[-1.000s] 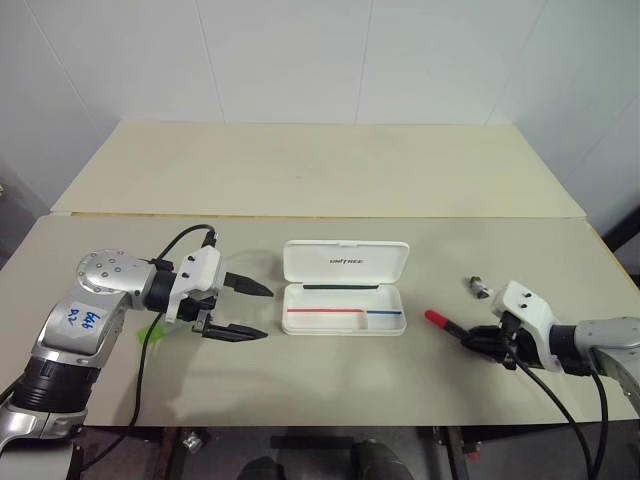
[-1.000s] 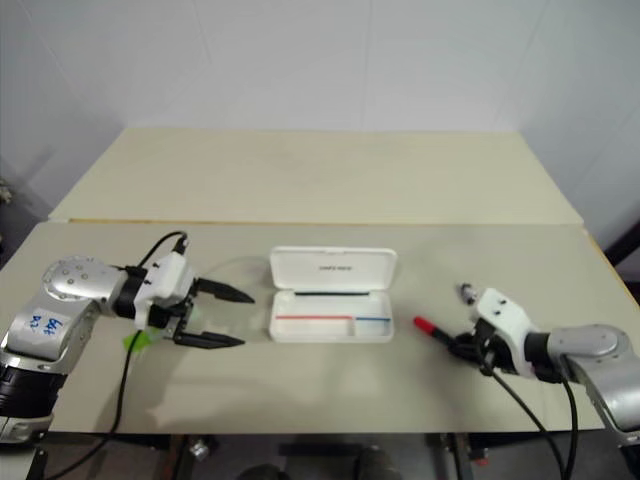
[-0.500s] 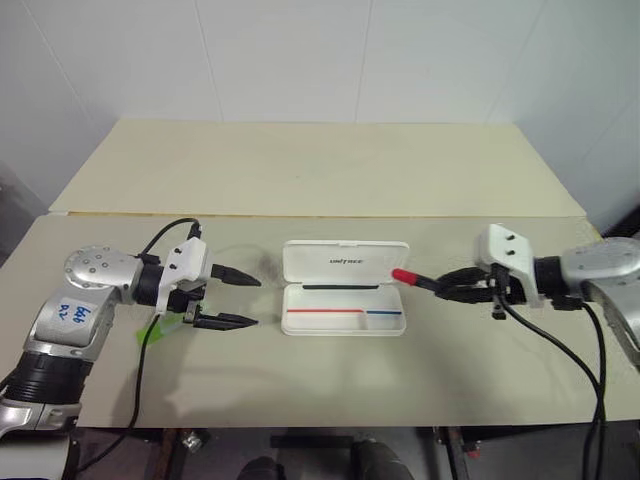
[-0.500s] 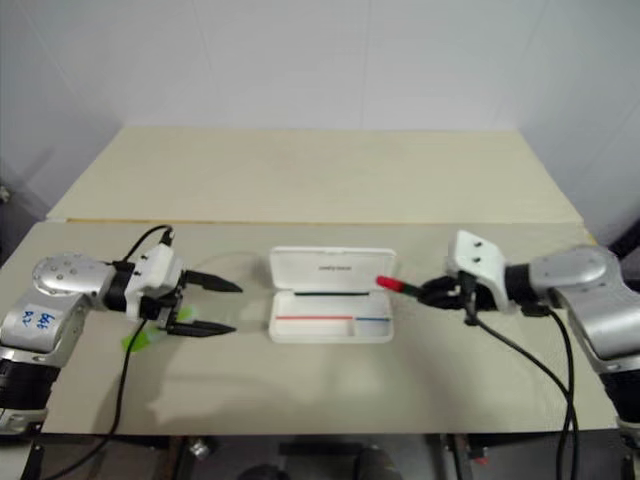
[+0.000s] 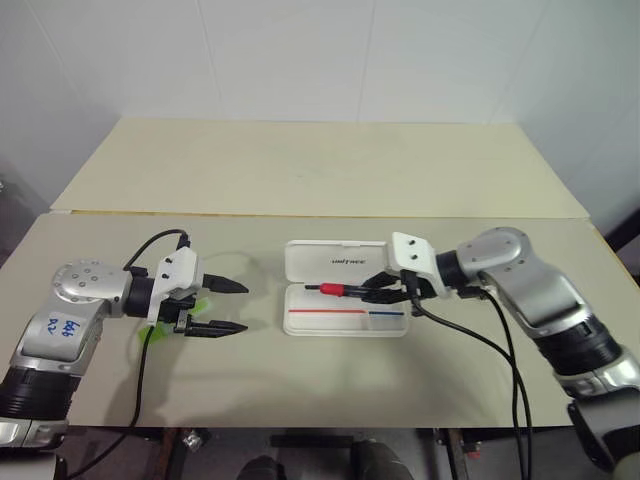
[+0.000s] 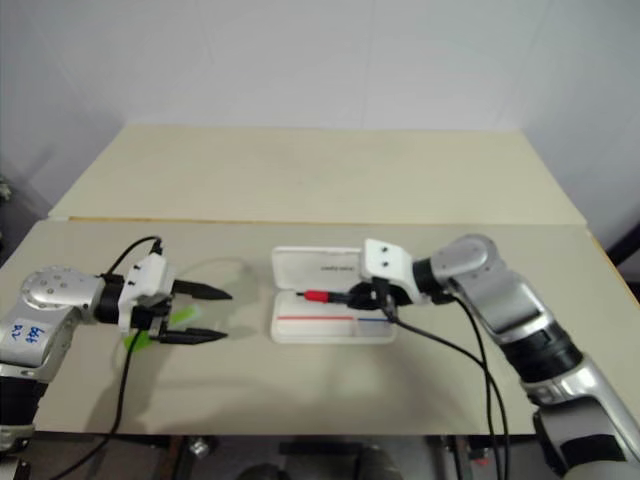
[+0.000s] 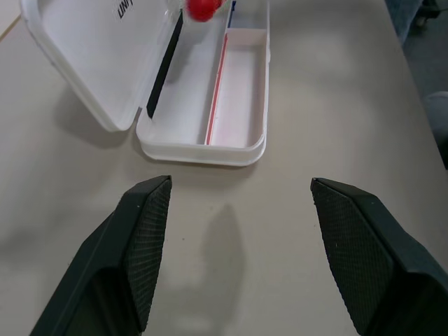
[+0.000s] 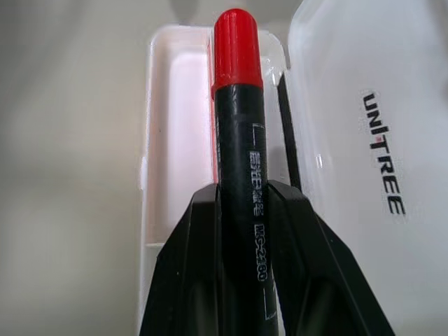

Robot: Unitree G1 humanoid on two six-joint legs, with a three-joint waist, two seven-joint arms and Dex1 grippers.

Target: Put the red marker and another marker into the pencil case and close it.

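Observation:
The white pencil case [image 5: 300,322] lies open mid-table, its lid [image 5: 335,262] tipped back and red and blue stripes along the tray. My right gripper [image 5: 378,293] is shut on the red marker [image 5: 338,290] and holds it lengthwise just over the tray, red cap pointing left. The right wrist view shows the black barrel [image 8: 238,175] pinched between the fingers [image 8: 199,231], above the tray [image 8: 175,126]. My left gripper [image 5: 243,307] stands open to the left of the case, nothing between its fingers. The lime-green marker [image 6: 181,317] lies on the table beneath that gripper, partly hidden.
A second pale table [image 5: 320,165] joins at the back along a seam. Black cables trail from both wrists, the right one [image 5: 480,345] hanging over the table. Bare tabletop [image 7: 231,266] lies between the left gripper and the case [image 7: 238,91].
My right gripper has carried the red marker up and to the left, from the table's right side to over the open case. The left gripper has drifted slightly left, still open.

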